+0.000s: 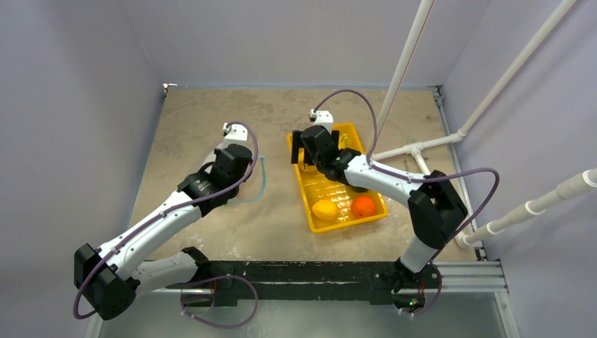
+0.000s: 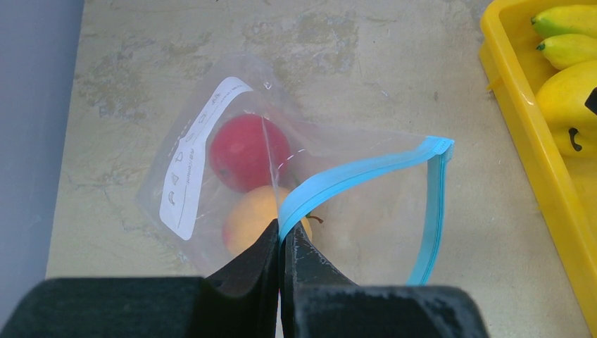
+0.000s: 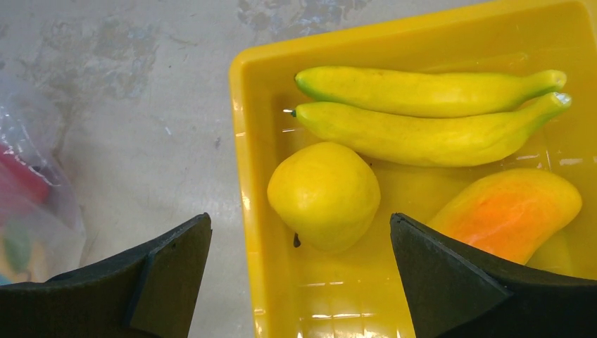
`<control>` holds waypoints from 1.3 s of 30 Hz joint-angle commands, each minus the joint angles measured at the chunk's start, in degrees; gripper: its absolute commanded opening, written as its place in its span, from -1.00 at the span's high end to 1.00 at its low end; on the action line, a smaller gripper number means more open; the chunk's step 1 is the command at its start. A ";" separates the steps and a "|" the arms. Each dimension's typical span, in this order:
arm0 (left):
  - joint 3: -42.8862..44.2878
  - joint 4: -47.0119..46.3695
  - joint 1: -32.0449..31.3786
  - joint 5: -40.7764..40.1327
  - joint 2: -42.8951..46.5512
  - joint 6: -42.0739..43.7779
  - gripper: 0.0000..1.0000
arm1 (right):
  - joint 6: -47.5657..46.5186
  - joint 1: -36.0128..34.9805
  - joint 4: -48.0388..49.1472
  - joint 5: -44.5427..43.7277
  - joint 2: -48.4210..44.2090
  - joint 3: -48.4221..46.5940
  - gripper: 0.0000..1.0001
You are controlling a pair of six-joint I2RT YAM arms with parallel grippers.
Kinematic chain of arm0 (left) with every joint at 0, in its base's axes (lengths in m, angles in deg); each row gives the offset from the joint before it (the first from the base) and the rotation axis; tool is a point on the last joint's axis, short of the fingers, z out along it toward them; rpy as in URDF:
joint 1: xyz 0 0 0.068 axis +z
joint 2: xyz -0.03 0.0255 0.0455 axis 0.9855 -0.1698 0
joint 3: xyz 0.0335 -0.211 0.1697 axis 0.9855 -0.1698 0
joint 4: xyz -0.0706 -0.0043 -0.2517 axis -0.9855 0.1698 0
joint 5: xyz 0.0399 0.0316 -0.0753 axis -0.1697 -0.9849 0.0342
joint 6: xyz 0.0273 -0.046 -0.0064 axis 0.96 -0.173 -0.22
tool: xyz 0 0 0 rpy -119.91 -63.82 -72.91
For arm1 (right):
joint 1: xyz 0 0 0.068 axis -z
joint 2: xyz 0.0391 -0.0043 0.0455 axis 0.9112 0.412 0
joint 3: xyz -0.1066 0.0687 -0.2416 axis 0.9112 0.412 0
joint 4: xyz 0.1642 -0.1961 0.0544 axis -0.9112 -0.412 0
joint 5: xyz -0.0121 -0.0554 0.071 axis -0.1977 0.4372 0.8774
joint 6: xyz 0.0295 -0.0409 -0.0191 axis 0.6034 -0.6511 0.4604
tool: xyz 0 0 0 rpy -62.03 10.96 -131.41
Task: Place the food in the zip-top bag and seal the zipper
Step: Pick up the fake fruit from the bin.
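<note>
The clear zip-top bag [image 2: 211, 120] lies on the table with a red fruit [image 2: 250, 151] and an orange-yellow fruit [image 2: 250, 225] inside. Its teal zipper [image 2: 366, 171] gapes open in a loop. My left gripper [image 2: 283, 236] is shut on the near end of that strip. In the top view the left arm covers most of the bag; only a piece of the zipper [image 1: 262, 179] shows. My right gripper [image 3: 299, 220] hangs open over the yellow tray's [image 3: 243, 141] far left corner, above a round yellow fruit [image 3: 324, 193]. Two bananas [image 3: 422, 91] and an orange-yellow fruit [image 3: 507, 211] lie beside it.
A yellow fruit [image 1: 325, 209] and an orange one [image 1: 363, 205] sit at the near end of the tray [image 1: 345, 226]. White pipes [image 1: 415, 150] cross the right side of the table. Walls close in the left, back and right.
</note>
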 commanded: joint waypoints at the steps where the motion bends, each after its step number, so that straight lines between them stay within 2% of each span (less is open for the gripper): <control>1: -0.26 -2.20 0.52 -0.06 0.40 0.84 1.00 | 1.68 1.43 -0.50 -2.23 2.90 -2.34 -0.98; 28: -0.22 -2.27 0.89 -0.17 0.09 0.92 1.00 | 1.15 5.27 2.74 -0.94 11.17 -2.49 -0.94; 33: -0.16 -2.38 0.96 0.12 0.00 1.01 1.00 | 1.12 5.22 3.17 -0.70 10.49 -2.02 -0.70; 39: -0.10 -2.42 1.00 0.19 -0.02 1.00 1.00 | 0.30 5.25 3.33 0.28 8.89 -2.01 -0.18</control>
